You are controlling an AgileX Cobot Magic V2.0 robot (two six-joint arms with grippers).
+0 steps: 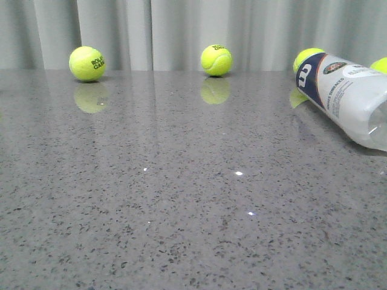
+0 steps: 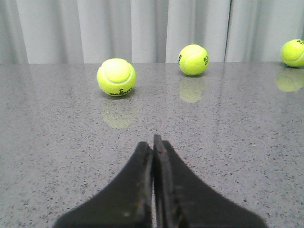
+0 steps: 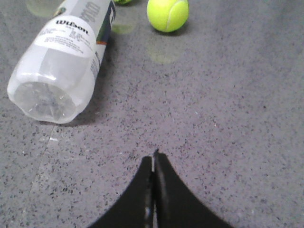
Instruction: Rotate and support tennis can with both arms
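Two grippers show only in their own wrist views, and both have their black fingers pressed together with nothing between them. The left gripper (image 2: 153, 142) hangs over bare speckled grey table (image 2: 57, 142), its tips pointing toward a tennis ball (image 2: 116, 76) with dark lettering; a second ball (image 2: 193, 60) sits farther back near the pale curtain (image 2: 142, 28), and a third (image 2: 293, 52) lies at the edge of that view. The right gripper (image 3: 153, 159) hovers over the same grey surface, apart from everything on it.

The tennis can (image 1: 347, 96) lies on its side at the far right of the table in the front view, partly cut off by the picture edge, its navy band with the white "W" turned toward the back and its clear end toward the front. From the right wrist view the can (image 3: 61, 61) shows its white Wilson label and clear closed end, with one tennis ball (image 3: 167, 14) near it. Neither gripper touches the can.
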